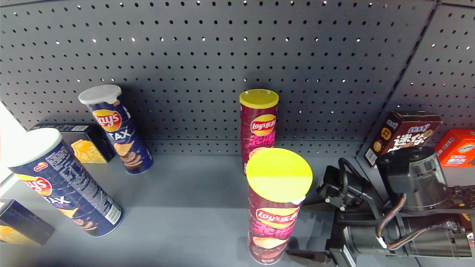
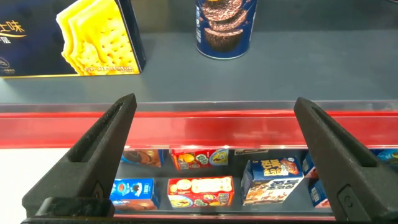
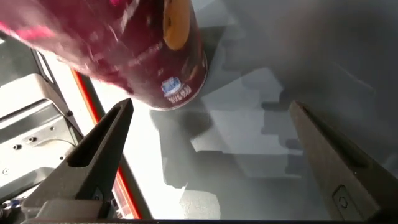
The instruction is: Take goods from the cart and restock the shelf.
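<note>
Matte grey shelf (image 1: pixel 193 207), perforated pegboard (image 1: pixel 222 55) behind. A cylindrical, yellow-lidded maroon chip can (image 1: pixel 276 211) stands near the front edge. The left tool (image 2: pixel 214 101) and right tool (image 3: pixel 210 104) are spread.

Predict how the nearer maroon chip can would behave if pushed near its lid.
Tall and narrow on a small base, the nearer maroon chip can would probably tip. Once down, its round body would likely roll along the shelf.

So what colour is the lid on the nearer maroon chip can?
The lid on that maroon can is bright yellow; the head view shows it best.
</note>
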Motion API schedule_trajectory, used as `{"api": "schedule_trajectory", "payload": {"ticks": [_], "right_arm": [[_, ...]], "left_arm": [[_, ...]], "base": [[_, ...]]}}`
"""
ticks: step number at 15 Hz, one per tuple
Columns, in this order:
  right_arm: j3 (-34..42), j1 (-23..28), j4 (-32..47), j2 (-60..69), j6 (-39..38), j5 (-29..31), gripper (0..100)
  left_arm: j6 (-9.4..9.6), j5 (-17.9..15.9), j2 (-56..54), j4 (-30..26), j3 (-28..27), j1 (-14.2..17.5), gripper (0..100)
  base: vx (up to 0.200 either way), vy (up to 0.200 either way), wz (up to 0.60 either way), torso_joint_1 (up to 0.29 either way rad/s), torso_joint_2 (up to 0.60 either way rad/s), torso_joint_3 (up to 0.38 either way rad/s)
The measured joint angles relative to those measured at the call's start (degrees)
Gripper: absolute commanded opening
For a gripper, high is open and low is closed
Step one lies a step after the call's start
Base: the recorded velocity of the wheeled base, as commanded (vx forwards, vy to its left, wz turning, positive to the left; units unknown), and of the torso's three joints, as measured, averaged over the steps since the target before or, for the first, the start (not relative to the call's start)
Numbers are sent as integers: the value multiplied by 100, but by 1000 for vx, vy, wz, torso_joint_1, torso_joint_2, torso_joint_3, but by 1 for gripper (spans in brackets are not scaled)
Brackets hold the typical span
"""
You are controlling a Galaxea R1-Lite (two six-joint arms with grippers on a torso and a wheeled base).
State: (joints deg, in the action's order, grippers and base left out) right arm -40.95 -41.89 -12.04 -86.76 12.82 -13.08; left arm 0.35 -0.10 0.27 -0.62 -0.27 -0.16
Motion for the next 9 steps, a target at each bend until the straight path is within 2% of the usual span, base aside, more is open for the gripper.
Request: {"api": "schedule_trajectory", "payload": {"ticks": [3, 9], "right_arm": [[-17, 197, 0, 51, -2, -5, 100], [-293, 228, 1, -144, 4, -9, 100]], "left_arm": [[0, -6, 0, 0, 0, 0, 100], [0, 0, 0, 5, 0, 2, 100]], "base": [[0, 0, 0, 0, 0, 0], [0, 0, 0, 0, 0, 0]]}}
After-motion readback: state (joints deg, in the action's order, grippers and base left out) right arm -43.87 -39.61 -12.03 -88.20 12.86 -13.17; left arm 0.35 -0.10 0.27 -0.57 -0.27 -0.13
